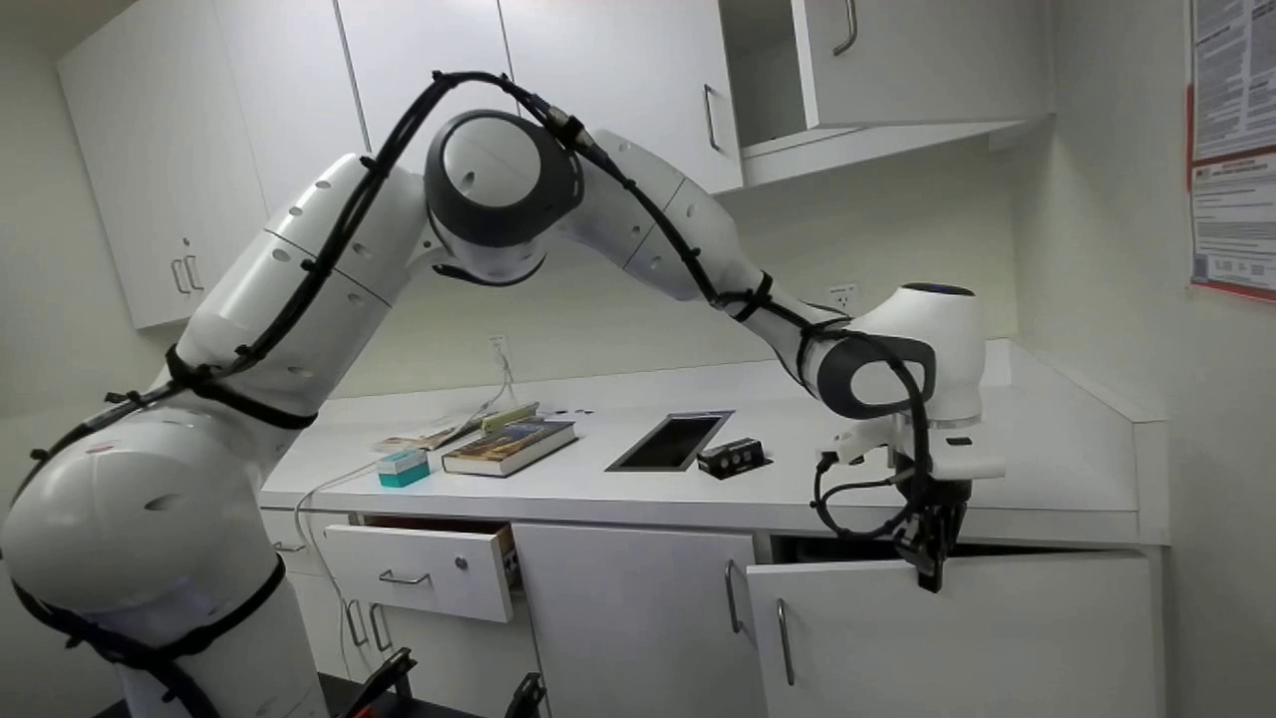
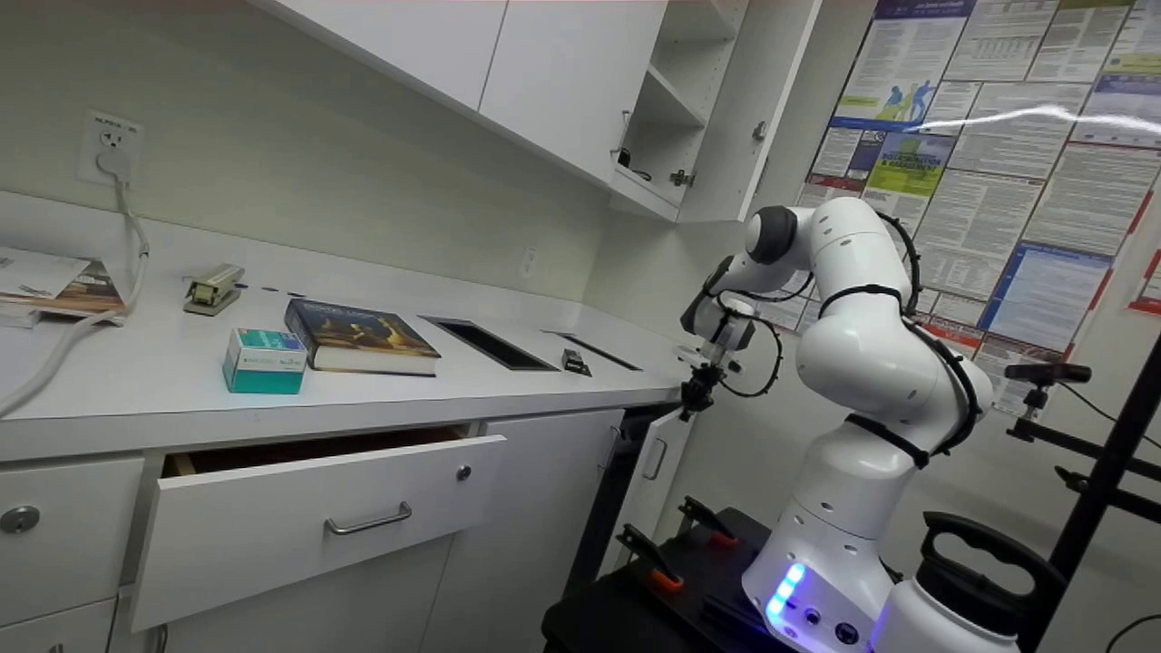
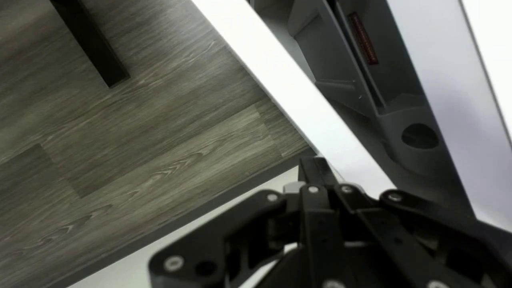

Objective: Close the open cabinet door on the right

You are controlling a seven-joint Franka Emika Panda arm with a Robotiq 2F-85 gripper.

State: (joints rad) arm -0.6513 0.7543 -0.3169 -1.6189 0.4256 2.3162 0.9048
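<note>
The cabinet door [image 1: 977, 643] is a flat white base-cabinet panel at the right, below the counter, with a slim silver bar handle [image 1: 785, 641]. It stands partly open, with a dark gap behind its top edge. The door also shows in an exterior view [image 2: 648, 476] at the corner by the wall. In the wrist view its white top edge [image 3: 288, 84] runs diagonally. My gripper [image 1: 931, 573] points down at the outer face of the door, close to its top edge. Its fingertips [image 3: 317, 160] are together with nothing between them. Whether they touch the door cannot be told.
An open drawer [image 1: 419, 573] sticks out further left. A wall-cabinet door [image 1: 927, 65] stands open above. The counter front edge [image 1: 648, 511] is just above the door. A book [image 1: 508, 447], a teal box [image 1: 403, 469] and a small black box [image 1: 731, 458] lie on the counter.
</note>
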